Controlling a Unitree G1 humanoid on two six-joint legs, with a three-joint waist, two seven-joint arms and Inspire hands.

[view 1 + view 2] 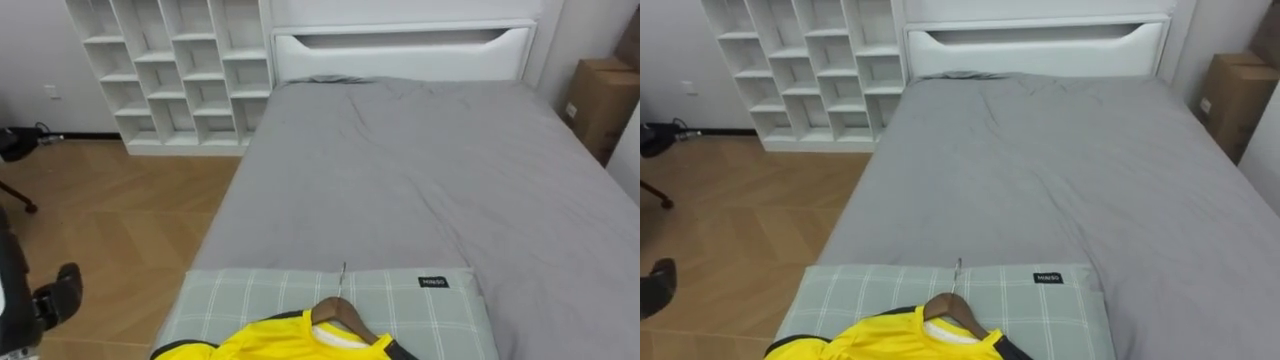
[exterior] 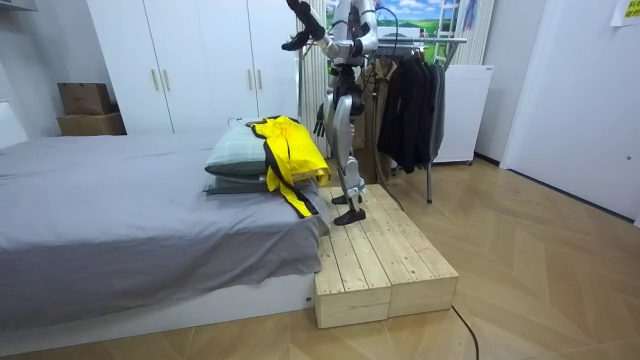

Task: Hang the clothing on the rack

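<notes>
Where the robot stands: wooden platform (image 2: 385, 250), foot of the grey bed (image 1: 420, 170).
Yellow jersey (image 1: 270, 342): on a wooden hanger (image 1: 345, 313), lying on the checked pillow (image 1: 430, 320).
Left robot hand (image 1: 60, 290): low beside the bed, state cannot be told.
Right robot hand (image 2: 297, 43): raised, state cannot be told.

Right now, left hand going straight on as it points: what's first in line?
Looks free: left hand hangs raised left of the grey checked pillow; only the far white cubby shelf lies ahead, depth unclear.
</notes>
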